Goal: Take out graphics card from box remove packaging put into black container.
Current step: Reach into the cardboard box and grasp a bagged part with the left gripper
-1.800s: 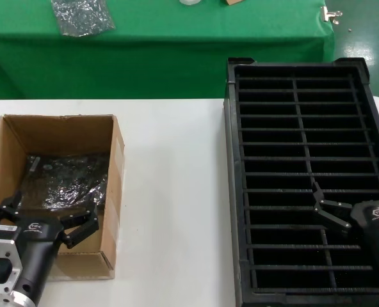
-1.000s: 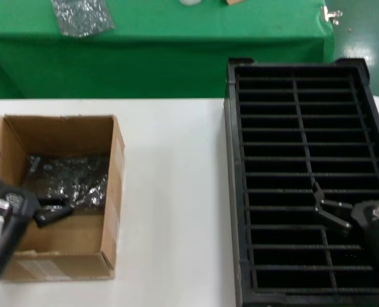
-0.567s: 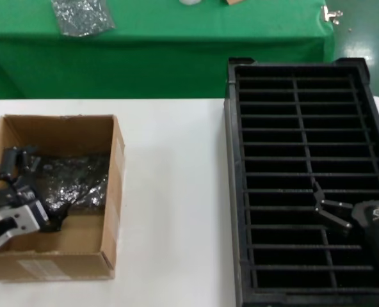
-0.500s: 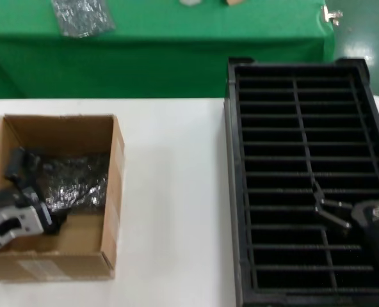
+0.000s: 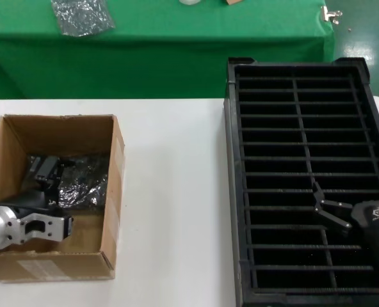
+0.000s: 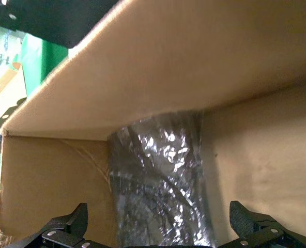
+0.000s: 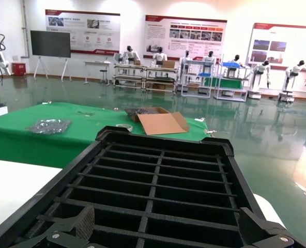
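The brown cardboard box (image 5: pixel 116 192) stands on the left of the white table. The wrinkly silver packaging bag (image 5: pixel 84 182) lies on its floor and also shows in the left wrist view (image 6: pixel 158 170). The graphics card does not show on its own. My left gripper (image 5: pixel 48 181) is down inside the box at the bag's left end, open and empty, with its fingers on either side of the bag (image 6: pixel 161 227). The black slotted container (image 5: pixel 231 160) stands on the right. My right gripper (image 5: pixel 330 210) hovers open and empty over its near slots (image 7: pixel 167 227).
A green-covered table (image 5: pixel 177 57) runs along the back and carries a smaller silver bag (image 5: pixel 82 16). An opened cardboard piece (image 7: pixel 161 123) lies on it too. Bare white table (image 5: pixel 177 192) lies between the box and the container.
My left gripper has swung from the box's front wall to the left, then gone down inside the box onto the bag's left end. The right arm has not moved.
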